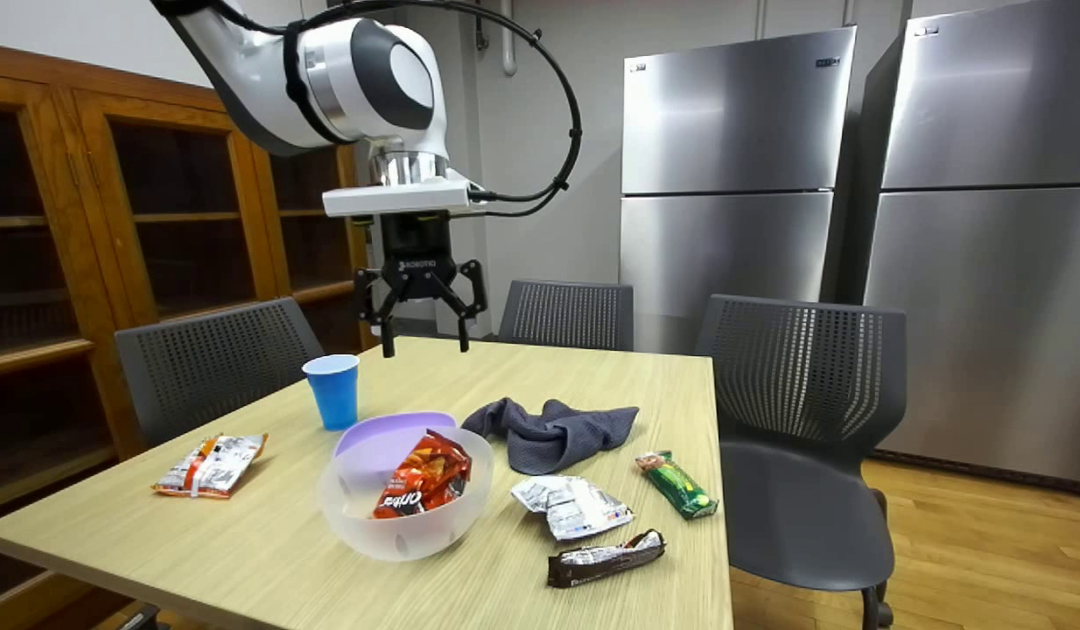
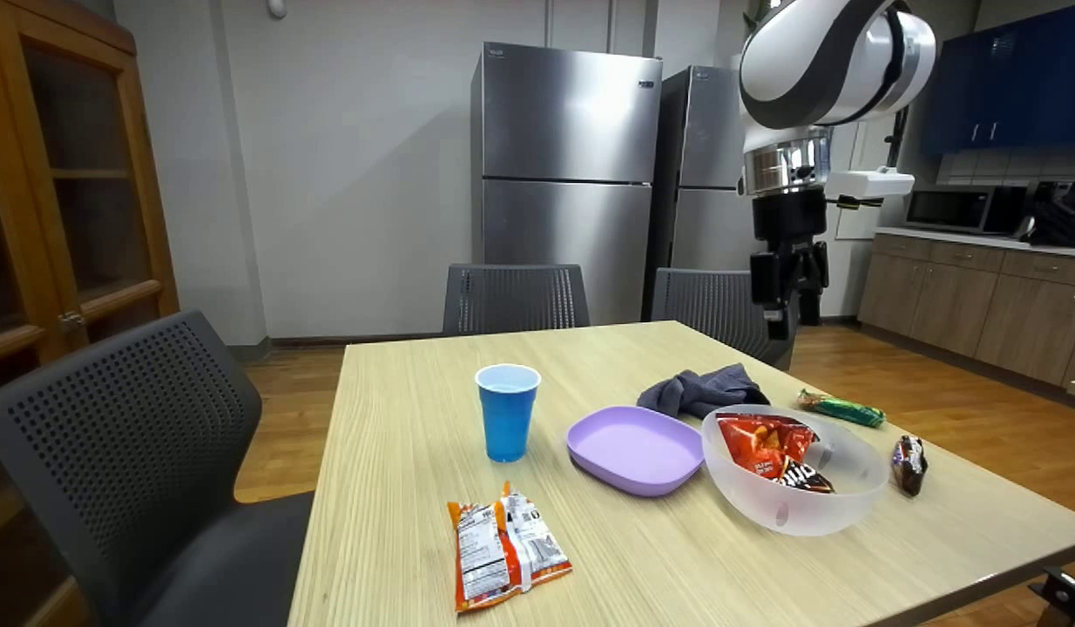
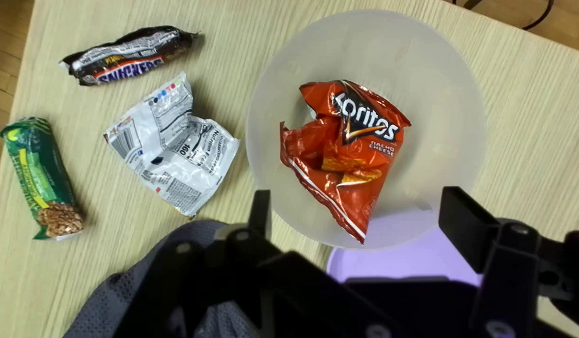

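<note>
Gripper [image 1: 425,348] hanging open above a bowl [image 3: 439,94]

With its 2 fingers [image 3: 463,227] standing wide apart, the gripper is hanging well above the table [image 2: 398,435] and is holding nothing; below it, a Doritos bag [image 3: 348,155] is lying aslant inside the bowl, a corner reaching about as far as the rim in the wrist view.

Possible failures: because the bag is leaning so near the rim, a bump would be risking a spill over the side, the likeliest cause being a spread finger striking the bowl on a descent. A purple plate [image 2: 633,448] is lying just beside the bowl, so a shove may be shifting both. Glossy wrapping is probably making a shallow pinch prone to slipping.

Surface: a crumpled grey towel [image 1: 557,433] is lying near the bowl, while a silver bag [image 3: 177,145], a Snickers [image 3: 130,56] and a green bar [image 3: 41,173] are forming a loose group. On the opposite side, a blue cup [image 2: 507,422] is standing upright near an orange bag [image 2: 507,553].

Room: in both exterior views, 3 grey chairs [image 1: 807,376] are standing around the table, 2 steel fridges [image 1: 724,131] are rising behind it, and a glazed wooden cabinet [image 1: 177,210] is flanking it. A microwave [image 2: 947,209] is sitting on a counter [image 2: 964,287] in an exterior view.
</note>
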`<state>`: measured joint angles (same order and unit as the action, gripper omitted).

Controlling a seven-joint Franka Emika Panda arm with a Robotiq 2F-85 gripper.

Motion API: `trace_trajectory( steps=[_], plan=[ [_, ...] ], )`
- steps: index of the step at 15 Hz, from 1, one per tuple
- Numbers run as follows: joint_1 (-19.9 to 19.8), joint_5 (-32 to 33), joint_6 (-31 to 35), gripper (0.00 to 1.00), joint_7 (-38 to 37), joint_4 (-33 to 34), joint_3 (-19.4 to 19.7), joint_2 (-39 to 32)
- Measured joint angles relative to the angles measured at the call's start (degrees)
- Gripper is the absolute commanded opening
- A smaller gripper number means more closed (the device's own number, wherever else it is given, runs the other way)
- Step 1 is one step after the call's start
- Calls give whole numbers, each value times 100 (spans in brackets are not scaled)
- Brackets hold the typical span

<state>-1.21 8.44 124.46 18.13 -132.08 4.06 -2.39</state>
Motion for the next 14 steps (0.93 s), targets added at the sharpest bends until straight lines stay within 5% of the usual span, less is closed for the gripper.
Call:
trace_trajectory(
  steps=[14],
  plan=[
    [-356, 43, -172, 100, -436, -59, 327, 0]
  ],
)
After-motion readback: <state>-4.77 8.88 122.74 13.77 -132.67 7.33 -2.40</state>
